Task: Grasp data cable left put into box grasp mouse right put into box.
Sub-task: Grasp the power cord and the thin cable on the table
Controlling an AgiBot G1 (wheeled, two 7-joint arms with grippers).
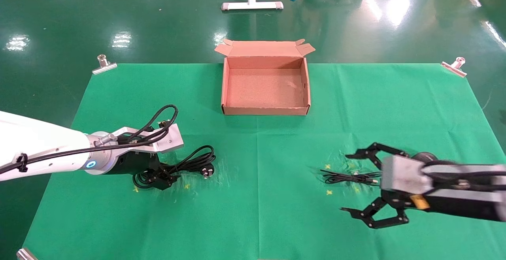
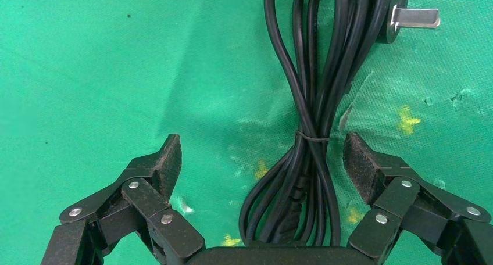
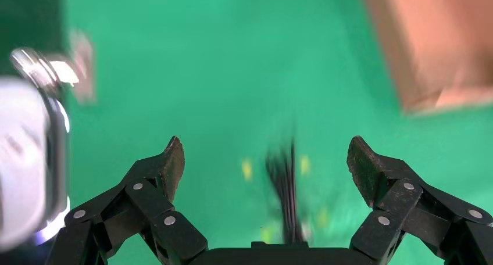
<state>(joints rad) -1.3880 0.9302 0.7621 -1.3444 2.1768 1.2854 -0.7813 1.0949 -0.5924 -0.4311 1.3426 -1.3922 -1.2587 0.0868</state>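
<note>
The data cable (image 1: 193, 161), a thick black tied coil with a pronged plug (image 1: 207, 171), lies on the green cloth at the left front. My left gripper (image 1: 158, 177) is low over the coil's near end. It is open, and the bundled data cable (image 2: 311, 160) runs between its fingers (image 2: 165, 163), closer to one pad, untouched. The mouse (image 1: 425, 156) shows only as a dark rounded top behind my right wrist. Its thin cord (image 1: 348, 178) lies in front of my open right gripper (image 1: 347, 183), whose jaws straddle the thin cord (image 3: 285, 183). The box (image 1: 265, 110) stands open at the middle back.
A green cloth (image 1: 257, 220) covers the table, held by metal clips (image 1: 103, 64) at its corners. Small yellow marks dot the cloth near both cords. A white stand foot (image 1: 252, 5) rests on the floor behind the box.
</note>
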